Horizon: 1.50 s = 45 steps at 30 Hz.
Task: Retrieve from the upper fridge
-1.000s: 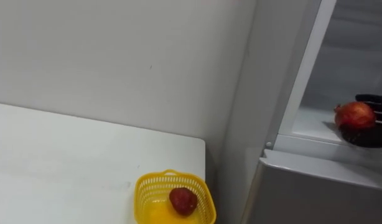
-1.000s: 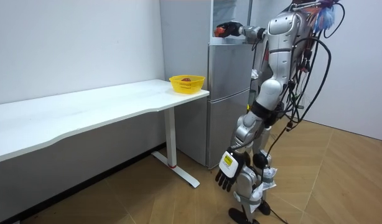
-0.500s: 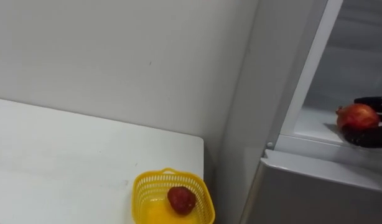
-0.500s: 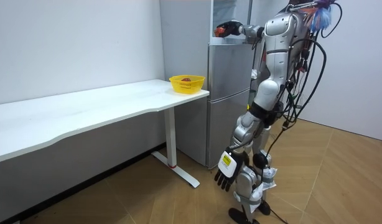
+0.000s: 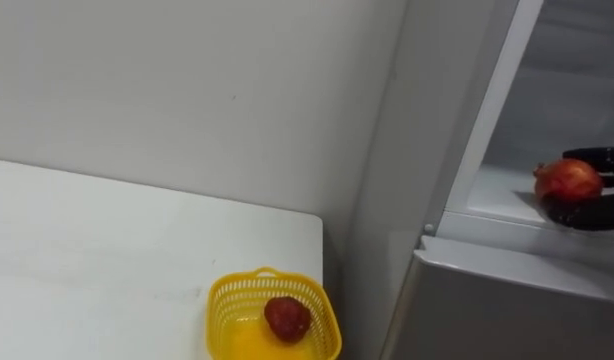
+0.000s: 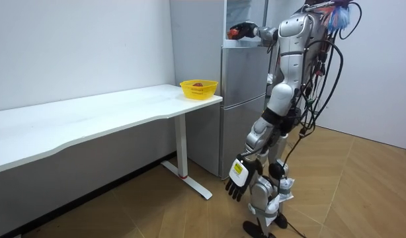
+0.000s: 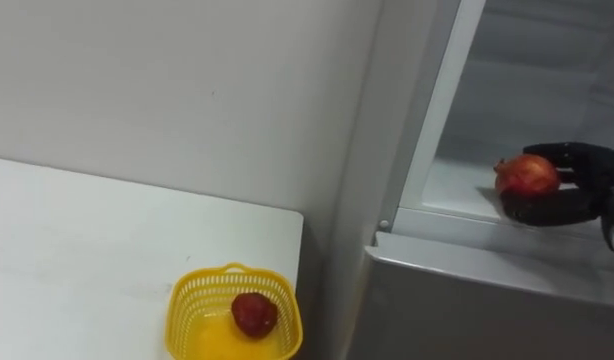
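Standing right up at the grey fridge (image 6: 243,106), just past the end of the white table (image 7: 87,250), facing the open upper compartment (image 7: 507,90).

Right hand (image 7: 565,196) raised to shoulder height and reaching in over the front edge of that compartment's white shelf (image 7: 455,192). Dark fingers (image 7: 577,153) curled round a red fruit (image 7: 526,175), cupping it from below and from the back, so a proper grip and not just a touch. Fruit sitting between the fingertips right at the shelf's front edge, near the compartment's left side wall. Can't tell whether it's resting on the shelf or lifted just clear of it.

Left hand (image 6: 235,186) hanging low beside the thigh in the room view, fingers loose and pointing down, holding nothing.

Over on the table: a yellow basket (image 7: 187,305) parked at the far corner nearest the fridge, close to the table's edge, with a darker red fruit (image 7: 254,313) lying inside it. Plain white wall (image 7: 187,90) behind the table, running up to the fridge's side.
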Motion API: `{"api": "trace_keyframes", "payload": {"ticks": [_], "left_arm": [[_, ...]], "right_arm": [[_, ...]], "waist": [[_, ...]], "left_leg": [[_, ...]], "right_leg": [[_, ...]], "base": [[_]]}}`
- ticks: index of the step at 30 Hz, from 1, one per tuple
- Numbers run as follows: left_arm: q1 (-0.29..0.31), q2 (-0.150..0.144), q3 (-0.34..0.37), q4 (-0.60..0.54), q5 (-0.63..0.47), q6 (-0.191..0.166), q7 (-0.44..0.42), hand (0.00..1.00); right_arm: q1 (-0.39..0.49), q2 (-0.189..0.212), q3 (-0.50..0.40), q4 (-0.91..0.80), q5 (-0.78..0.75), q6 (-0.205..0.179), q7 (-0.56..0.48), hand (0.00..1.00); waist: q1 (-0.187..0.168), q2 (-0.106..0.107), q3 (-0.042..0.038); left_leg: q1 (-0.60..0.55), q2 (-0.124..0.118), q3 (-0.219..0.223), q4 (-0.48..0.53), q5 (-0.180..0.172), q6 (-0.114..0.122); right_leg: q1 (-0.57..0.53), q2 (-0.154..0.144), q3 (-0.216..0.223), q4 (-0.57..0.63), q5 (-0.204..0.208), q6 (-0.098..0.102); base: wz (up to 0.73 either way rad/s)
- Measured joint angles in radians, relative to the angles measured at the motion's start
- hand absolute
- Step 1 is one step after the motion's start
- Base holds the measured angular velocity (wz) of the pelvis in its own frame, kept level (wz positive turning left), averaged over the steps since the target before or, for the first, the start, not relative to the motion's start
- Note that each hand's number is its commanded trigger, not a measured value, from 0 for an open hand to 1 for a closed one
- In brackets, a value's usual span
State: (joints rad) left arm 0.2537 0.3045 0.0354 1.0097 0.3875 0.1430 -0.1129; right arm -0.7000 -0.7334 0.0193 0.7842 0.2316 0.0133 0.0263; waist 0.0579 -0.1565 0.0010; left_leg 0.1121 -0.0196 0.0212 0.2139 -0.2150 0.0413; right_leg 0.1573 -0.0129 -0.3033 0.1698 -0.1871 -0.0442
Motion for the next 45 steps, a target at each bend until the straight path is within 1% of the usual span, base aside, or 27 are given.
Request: {"api": "trace_keyframes", "payload": {"ticks": [2,3,5,6,7,8,9,10,11,12,13,14,16,18,20,22,23,25,26,28,30,32,34,37,41,42,45], "left_arm": [[-0.008,0.000,0.001,0.000,-0.001,-0.005,0.002,0.00],[-0.009,0.000,0.001,0.001,-0.002,-0.007,0.003,0.00],[-0.011,0.000,0.001,0.003,0.001,-0.008,0.005,0.00],[-0.012,0.000,0.000,0.003,-0.001,-0.011,0.015,0.00],[-0.012,0.000,0.000,0.003,-0.002,-0.014,0.023,0.00],[-0.015,0.000,0.000,0.003,-0.003,-0.017,0.026,0.00],[-0.017,-0.001,-0.002,0.002,-0.003,-0.024,0.037,0.00],[-0.018,-0.004,-0.003,0.002,-0.002,-0.032,0.046,0.00],[-0.018,-0.007,-0.002,0.002,-0.002,-0.035,0.048,0.00],[-0.018,-0.017,-0.002,0.007,-0.002,-0.037,0.065,0.00],[-0.020,-0.029,-0.005,0.019,-0.002,-0.042,0.081,0.00],[-0.023,-0.034,-0.005,0.027,-0.001,-0.044,0.087,0.00],[-0.031,-0.048,-0.005,0.044,-0.001,-0.054,0.106,0.00],[-0.027,-0.055,-0.006,0.044,-0.001,-0.065,0.109,0.00],[-0.022,-0.056,-0.008,0.044,-0.002,-0.072,0.108,0.00],[-0.019,-0.056,-0.018,0.046,-0.002,-0.072,0.104,0.00],[-0.019,-0.057,-0.019,0.047,-0.002,-0.072,0.104,0.00],[-0.019,-0.057,-0.020,0.051,-0.002,-0.081,0.105,0.00],[-0.019,-0.058,-0.022,0.051,-0.002,-0.081,0.105,0.00],[-0.022,-0.059,-0.031,0.053,-0.002,-0.085,0.108,0.00],[-0.028,-0.060,-0.031,0.070,-0.003,-0.095,0.111,0.00],[-0.038,-0.060,-0.031,0.081,-0.003,-0.100,0.115,0.00],[-0.042,-0.060,-0.044,0.094,-0.002,-0.101,0.126,0.00],[-0.049,-0.060,-0.050,0.111,-0.002,-0.105,0.125,0.00],[-0.055,-0.060,-0.050,0.115,-0.001,-0.106,0.124,0.00],[-0.059,-0.060,-0.050,0.116,-0.002,-0.107,0.123,0.00],[-0.070,-0.060,-0.062,0.130,-0.002,-0.110,0.123,0.00]], "right_arm": [[0.016,0.000,0.000,-0.045,-0.021,0.000,-0.020,1.00],[0.039,0.000,-0.001,-0.090,-0.032,0.000,-0.041,1.00],[0.082,0.001,-0.004,-0.165,-0.041,0.000,-0.081,1.00],[0.114,0.015,-0.015,-0.225,-0.053,0.000,-0.117,1.00],[0.141,0.041,-0.027,-0.284,-0.073,-0.003,-0.151,1.00],[0.153,0.051,-0.037,-0.308,-0.085,-0.005,-0.171,1.00],[0.177,0.062,-0.049,-0.353,-0.113,-0.005,-0.203,1.00],[0.209,0.068,-0.052,-0.413,-0.161,-0.006,-0.241,1.00],[0.226,0.071,-0.053,-0.448,-0.188,-0.007,-0.255,1.00],[0.258,0.094,-0.060,-0.516,-0.245,-0.011,-0.282,1.00],[0.297,0.136,-0.071,-0.592,-0.295,-0.015,-0.316,1.00],[0.317,0.156,-0.073,-0.626,-0.319,-0.019,-0.334,1.00],[0.387,0.208,-0.073,-0.710,-0.366,-0.048,-0.381,1.00],[0.397,0.230,-0.073,-0.739,-0.391,-0.048,-0.414,1.00],[0.412,0.232,-0.073,-0.788,-0.399,-0.048,-0.451,1.00],[0.418,0.233,-0.074,-0.842,-0.415,-0.079,-0.512,1.00],[0.420,0.235,-0.074,-0.853,-0.423,-0.089,-0.526,1.00],[0.434,0.243,-0.075,-0.894,-0.462,-0.125,-0.571,1.00],[0.436,0.247,-0.075,-0.906,-0.479,-0.127,-0.579,1.00],[0.437,0.270,-0.076,-0.950,-0.523,-0.144,-0.609,1.00],[0.437,0.274,-0.076,-0.978,-0.560,-0.160,-0.629,1.00],[0.438,0.290,-0.076,-1.009,-0.588,-0.174,-0.651,1.00],[0.439,0.306,-0.076,-1.038,-0.605,-0.201,-0.682,1.00],[0.446,0.309,-0.076,-1.069,-0.665,-0.212,-0.700,1.00],[0.475,0.310,-0.060,-1.126,-0.686,-0.236,-0.698,1.00],[0.485,0.309,-0.048,-1.142,-0.693,-0.239,-0.696,1.00],[0.494,0.309,-0.002,-1.151,-0.716,-0.245,-0.683,1.00]], "waist": [[0.003,0.005,0.0027],[0.002,0.007,0.0011],[0.001,0.012,0.0009],[0.002,0.019,0.0012],[-0.004,0.023,-0.0016],[-0.006,0.025,-0.0018],[-0.006,0.030,-0.0056],[-0.006,0.042,-0.0087],[-0.002,0.049,-0.0080],[-0.004,0.063,-0.0088],[-0.005,0.077,-0.0137],[-0.006,0.082,-0.0139],[-0.009,0.094,-0.0096],[-0.017,0.096,-0.0059],[-0.020,0.095,-0.0046],[-0.024,0.091,-0.0030],[-0.024,0.089,-0.0034],[-0.024,0.083,-0.0050],[-0.024,0.083,-0.0054],[-0.026,0.083,-0.0056],[-0.024,0.084,-0.0051],[-0.025,0.085,-0.0049],[-0.024,0.088,-0.0045],[-0.023,0.094,-0.0039],[-0.022,0.099,-0.0037],[-0.020,0.096,-0.0051],[-0.020,0.094,-0.0046]], "left_leg": [[0.000,0.001,0.006,0.000,0.000,0.000],[0.001,0.001,0.006,0.001,0.000,0.000],[0.000,0.001,0.007,0.000,0.000,0.000],[-0.006,0.002,0.007,-0.001,0.000,0.000],[-0.014,0.003,0.008,0.000,0.000,0.000],[-0.017,0.003,0.008,0.001,0.000,0.000],[-0.019,0.004,0.011,0.000,0.000,0.000],[-0.017,0.006,0.023,-0.002,0.000,0.000],[-0.017,0.007,0.028,-0.003,0.000,0.000],[-0.014,0.007,0.034,-0.005,0.000,0.000],[-0.014,0.007,0.034,-0.011,0.000,0.000],[-0.014,0.007,0.035,-0.012,0.000,0.000],[-0.014,0.007,0.037,-0.012,0.000,0.000],[-0.015,0.008,0.043,-0.015,0.000,0.000],[-0.018,0.007,0.044,-0.015,0.000,0.000],[-0.019,0.007,0.046,-0.015,0.000,0.000],[-0.019,0.007,0.047,-0.015,0.000,0.000],[-0.018,0.007,0.048,-0.015,0.000,0.000],[-0.017,0.007,0.048,-0.014,0.000,0.000],[-0.017,0.006,0.046,-0.012,0.000,0.000],[-0.017,0.006,0.046,-0.013,0.000,0.000],[-0.017,0.006,0.046,-0.014,0.000,0.000],[-0.015,0.007,0.046,-0.014,0.000,0.000],[-0.014,0.007,0.047,-0.014,0.000,0.000],[-0.013,0.008,0.051,-0.016,0.000,0.000],[-0.013,0.008,0.056,-0.020,0.000,0.000],[-0.011,0.010,0.064,-0.027,0.001,-0.001]], "right_leg": [[-0.002,0.000,0.005,0.000,0.000,0.000],[-0.002,0.000,0.005,0.000,0.000,0.000],[-0.007,0.001,0.005,0.000,0.000,0.000],[-0.013,0.001,0.004,0.001,0.000,0.000],[-0.016,0.002,0.003,0.002,0.001,-0.001],[-0.018,0.002,0.003,0.001,0.001,-0.001],[-0.022,0.002,0.004,0.003,0.001,-0.001],[-0.027,0.002,0.009,0.008,0.001,-0.001],[-0.030,0.002,0.014,0.013,0.001,-0.001],[-0.031,0.002,0.025,0.018,0.001,-0.001],[-0.035,0.002,0.026,0.018,0.001,-0.001],[-0.036,0.001,0.026,0.019,0.001,-0.001],[-0.036,0.001,0.026,0.019,0.001,-0.001],[-0.038,0.002,0.030,0.018,0.001,-0.001],[-0.040,0.002,0.031,0.016,0.000,-0.001],[-0.042,0.002,0.035,0.015,-0.001,-0.001],[-0.042,0.003,0.038,0.014,-0.001,-0.001],[-0.041,0.006,0.046,0.014,-0.001,0.000],[-0.041,0.006,0.048,0.014,-0.001,0.000],[-0.042,0.006,0.050,0.014,-0.001,0.000],[-0.044,0.005,0.053,0.016,-0.002,0.000],[-0.045,0.006,0.053,0.016,-0.001,0.000],[-0.044,0.006,0.053,0.016,-0.001,0.000],[-0.044,0.006,0.055,0.017,-0.001,0.000],[-0.047,0.006,0.056,0.017,-0.001,0.000],[-0.050,0.006,0.056,0.017,-0.001,0.000],[-0.048,0.006,0.056,0.018,-0.001,-0.001]], "base": [[-0.08],[0.00],[0.00],[0.00],[0.00],[0.00],[-0.08],[-0.13],[-0.19],[-0.16],[-0.11],[-0.06],[0.00],[0.00],[0.00],[-0.04],[0.00],[-0.02],[0.00],[0.00],[0.00],[0.00],[0.00],[0.00],[0.00],[-0.05],[-0.06]]}}
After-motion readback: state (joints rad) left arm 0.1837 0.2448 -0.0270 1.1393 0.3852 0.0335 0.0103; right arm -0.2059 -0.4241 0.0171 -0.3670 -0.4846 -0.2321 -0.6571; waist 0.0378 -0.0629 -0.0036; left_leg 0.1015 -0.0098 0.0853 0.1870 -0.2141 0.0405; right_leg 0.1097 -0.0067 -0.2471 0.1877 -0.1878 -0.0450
